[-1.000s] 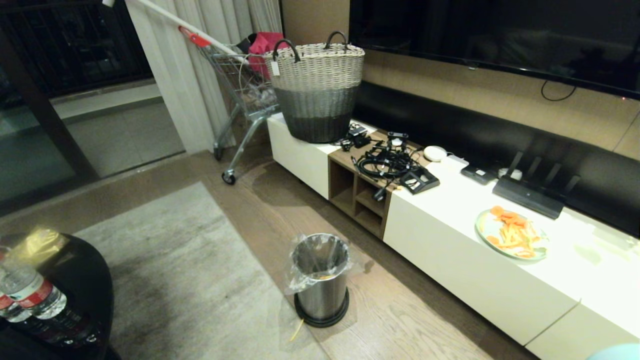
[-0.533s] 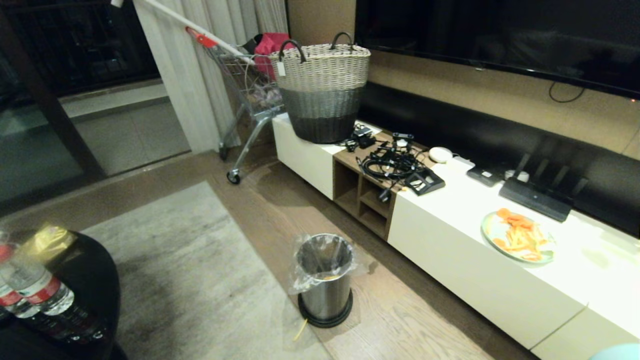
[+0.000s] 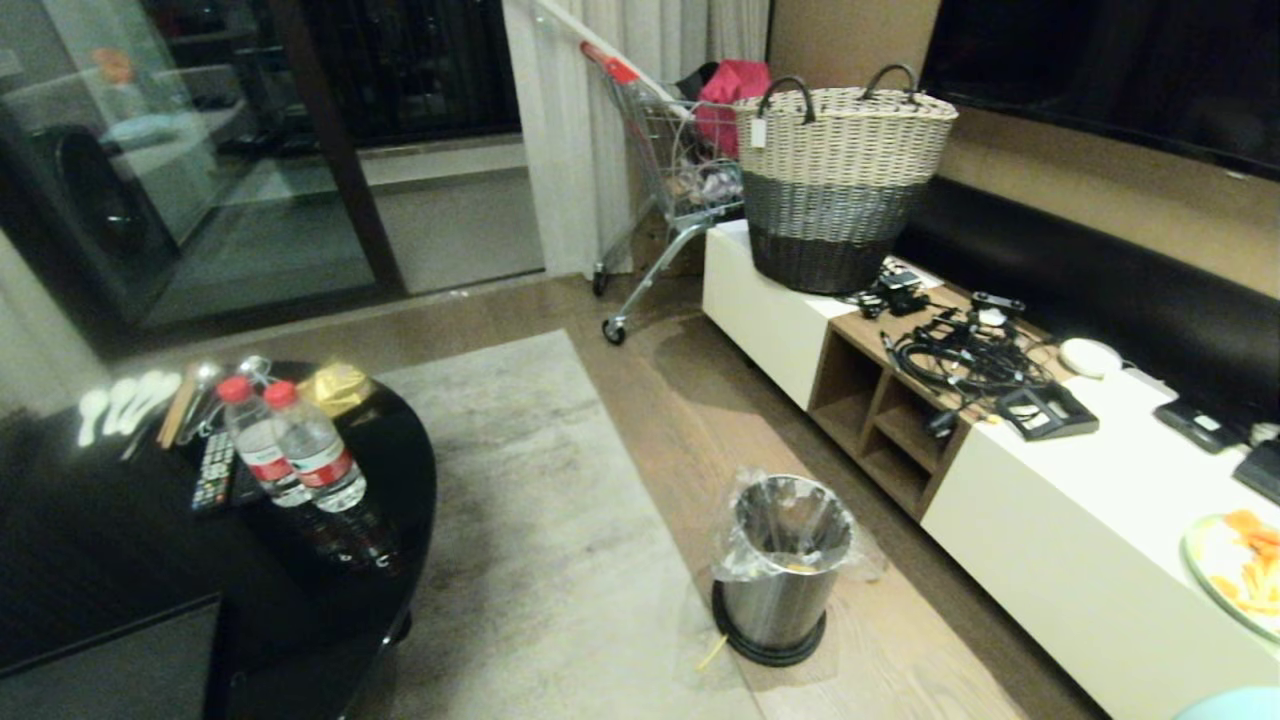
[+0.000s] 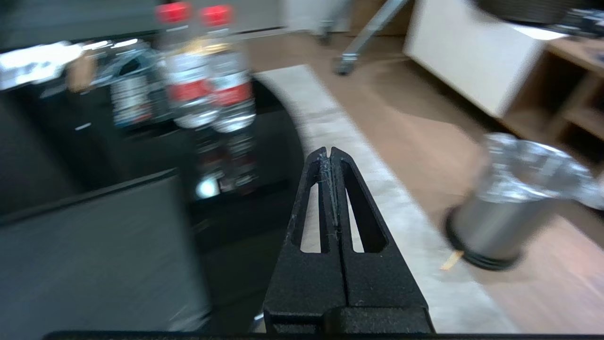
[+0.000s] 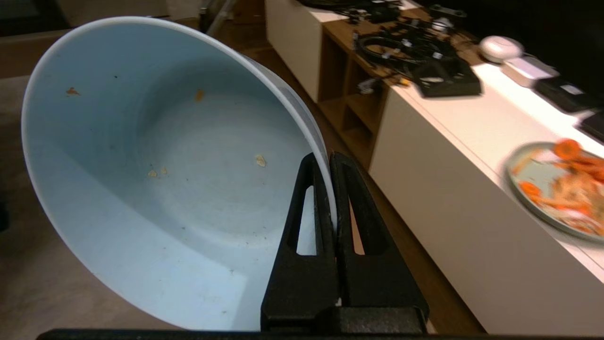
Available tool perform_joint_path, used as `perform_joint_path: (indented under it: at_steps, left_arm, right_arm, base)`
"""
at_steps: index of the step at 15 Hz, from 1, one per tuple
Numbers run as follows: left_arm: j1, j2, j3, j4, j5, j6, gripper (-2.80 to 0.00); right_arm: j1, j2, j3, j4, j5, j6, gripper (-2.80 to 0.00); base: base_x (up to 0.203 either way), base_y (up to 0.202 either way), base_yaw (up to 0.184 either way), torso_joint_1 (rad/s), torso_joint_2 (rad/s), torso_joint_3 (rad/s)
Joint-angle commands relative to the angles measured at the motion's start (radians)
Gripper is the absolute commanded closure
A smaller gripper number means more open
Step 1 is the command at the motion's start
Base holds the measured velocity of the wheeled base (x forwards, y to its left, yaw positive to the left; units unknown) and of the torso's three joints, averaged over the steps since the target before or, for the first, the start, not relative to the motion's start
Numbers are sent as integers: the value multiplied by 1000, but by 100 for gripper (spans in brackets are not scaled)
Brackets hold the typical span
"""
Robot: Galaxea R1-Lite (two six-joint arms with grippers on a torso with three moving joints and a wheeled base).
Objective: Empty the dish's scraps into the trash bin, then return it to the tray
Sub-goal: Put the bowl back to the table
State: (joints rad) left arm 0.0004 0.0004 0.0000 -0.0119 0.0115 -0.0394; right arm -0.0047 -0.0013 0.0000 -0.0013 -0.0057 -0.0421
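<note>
Two grippers show, each in its own wrist view. The right gripper [image 5: 329, 163] is clamped on the rim of the deep pale ceramic dish [image 5: 155, 179], tipped on its side with only a few crumbs inside. The left gripper [image 4: 328, 156] is pressed closed, holding nothing. Beyond it and off to one side, the small stainless-steel trash bin with clear liner [image 3: 785, 565] stands on bare wood floor, between the grey rug's [image 3: 540, 560] edge and the long white bench [image 3: 1070, 520].

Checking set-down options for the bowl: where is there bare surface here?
White cabinet top is bare between black holder and green plate. Cable pile crowds the wooden section; bottles and cutlery crowd the black table's far edge.
</note>
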Motion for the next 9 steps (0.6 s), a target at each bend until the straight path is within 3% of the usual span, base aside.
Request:
perform_joint_path:
  at_steps: [1, 9]
  left_arm:
    - [0, 0, 0, 0, 1, 0, 0]
    - [0, 0, 0, 0, 1, 1, 0]
  right_arm:
    - [0, 1, 0, 0, 0, -1, 0]
    - [0, 1, 0, 0, 0, -1, 0]
  base:
    - [0, -8, 167, 2, 6, 2]
    - [0, -10, 166, 3, 3, 2]
